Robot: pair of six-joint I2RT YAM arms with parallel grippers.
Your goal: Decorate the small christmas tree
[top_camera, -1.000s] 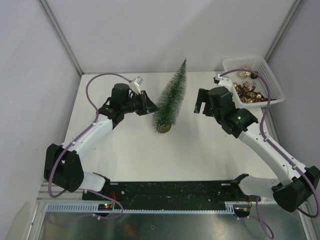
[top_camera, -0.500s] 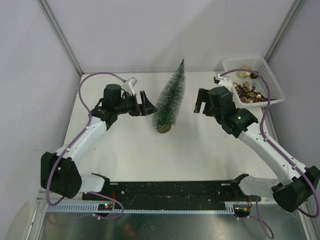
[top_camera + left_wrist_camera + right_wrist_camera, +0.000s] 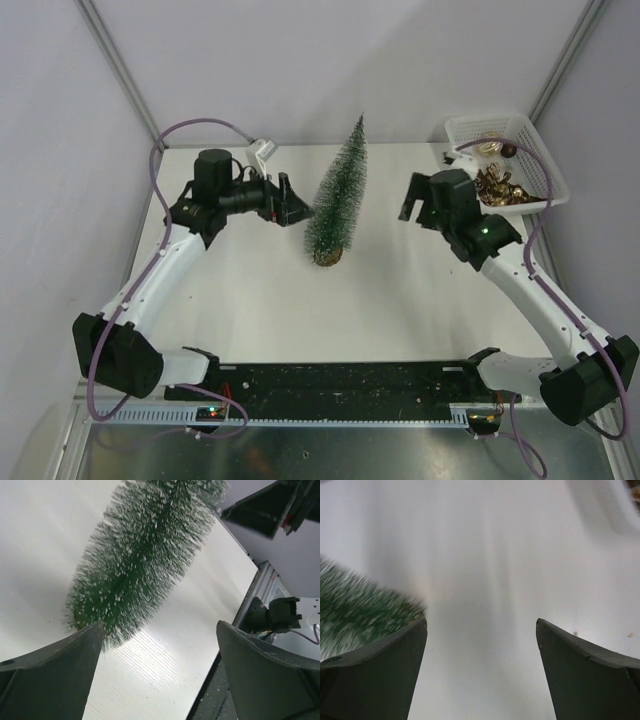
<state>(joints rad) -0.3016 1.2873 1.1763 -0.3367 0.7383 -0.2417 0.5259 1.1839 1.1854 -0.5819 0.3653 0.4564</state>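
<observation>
Pale grey walls close a white counter (image 3: 260, 300) on three sides. At the 9 o'clock side of the scene, the left pincer (image 3: 288, 202) has just let go: a second ago it was together against the bristles, and now its jaws stand wide apart with nothing between them. It has also drawn back a little toward 9 o'clock, so it is just beside the branches and no longer presses on them.

The small christmas tree (image 3: 338, 195) is near the middle of the counter, a little toward 12 o'clock. It stands on its wooden disc base (image 3: 328, 258) and looks more upright than before, when it leaned toward 3 o'clock. I see no ornament on it.

At the 3 o'clock side of the tree, well apart from it, the right pincer (image 3: 408, 205) is also apart and empty. It has shifted slightly toward the basket (image 3: 540, 150) at 2 o'clock, where the gold ornaments (image 3: 497, 185) lie.

In my judgement, the tree is now placed and free, and the real decorating is not yet begun; fetching a first ornament seems the next step.
</observation>
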